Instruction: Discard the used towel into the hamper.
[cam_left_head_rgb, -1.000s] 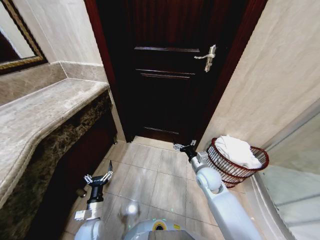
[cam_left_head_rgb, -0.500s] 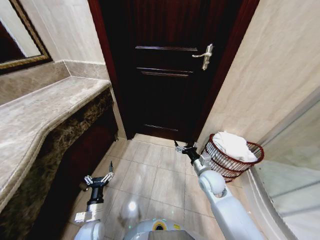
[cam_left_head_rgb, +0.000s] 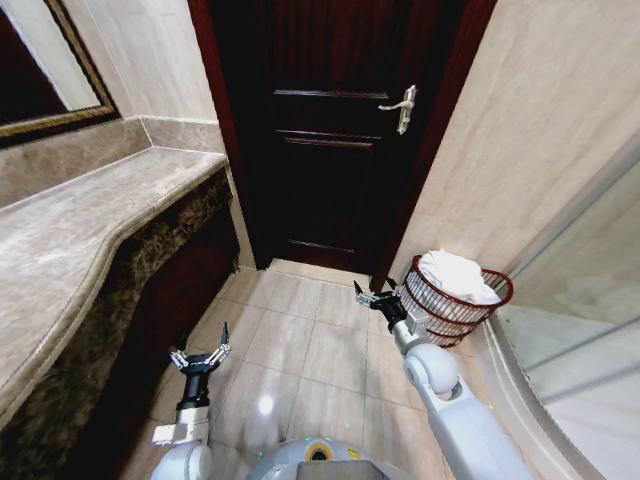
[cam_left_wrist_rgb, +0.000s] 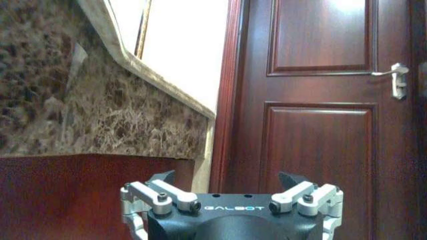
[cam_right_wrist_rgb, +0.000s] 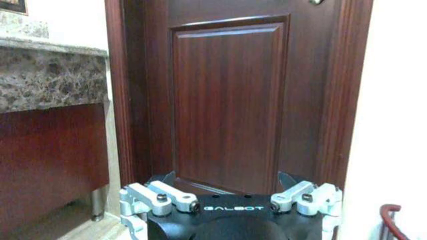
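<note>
A dark wooden door (cam_left_head_rgb: 335, 130) with a silver lever handle (cam_left_head_rgb: 401, 106) closes off the far end of a bathroom floored in pale glossy tiles (cam_left_head_rgb: 300, 350). Left of the door runs a long marble counter (cam_left_head_rgb: 70, 240) over a dark stone front, a framed mirror (cam_left_head_rgb: 45, 70) above it. Right of the door, against the beige wall, stands the hamper (cam_left_head_rgb: 455, 305), with the white towel (cam_left_head_rgb: 455, 275) heaped inside it. The right gripper (cam_left_head_rgb: 375, 298) hovers just beside the hamper on its door side, fingers spread, empty. The left gripper (cam_left_head_rgb: 200, 352) hangs low near the counter base, fingers also spread, empty.
</note>
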